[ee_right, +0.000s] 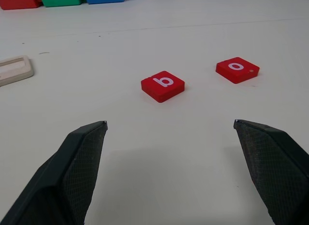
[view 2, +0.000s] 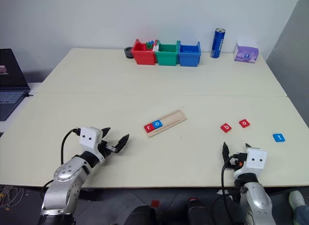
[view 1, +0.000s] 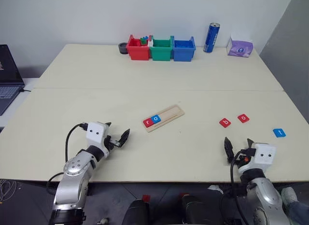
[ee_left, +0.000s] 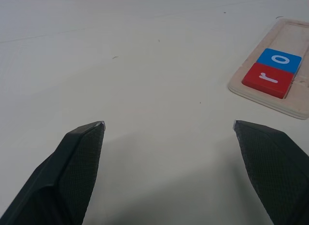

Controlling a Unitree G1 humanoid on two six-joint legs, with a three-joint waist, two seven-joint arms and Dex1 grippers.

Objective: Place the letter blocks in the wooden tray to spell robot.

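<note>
1. Tray: the wooden tray (view 1: 165,118) lies slantwise near the middle of the table (view 1: 145,75), its groove open along most of its length so that tiles can be set in side by side.
2. Tiles in place: the red r block (view 1: 147,121) sits at the tray's near-left end with the blue o block (view 1: 155,119) touching it; this order reads as the first two letters of the word, so three slots appear to remain.
3. Tiles waiting: the red b block (ee_right: 162,86) and the red o block (ee_right: 237,69) lie flat on the table to the right of the tray, near each other but apart; the blue t block (view 1: 279,133) lies further right, by itself.
4. Left gripper (view 1: 117,135): fingers spread wide, holding nothing, low over bare table with the filled end of the tray ahead of it.
5. Right gripper (view 1: 237,147): fingers also spread wide and empty, aimed at the b block, which lies ahead between the two fingertips' lines; this suits a pick of the third letter, judged the next step.
6. Background: three plastic bins (view 1: 161,48), a blue can (view 1: 211,37) and a laptop (view 1: 8,75) stand well apart from the work.
</note>
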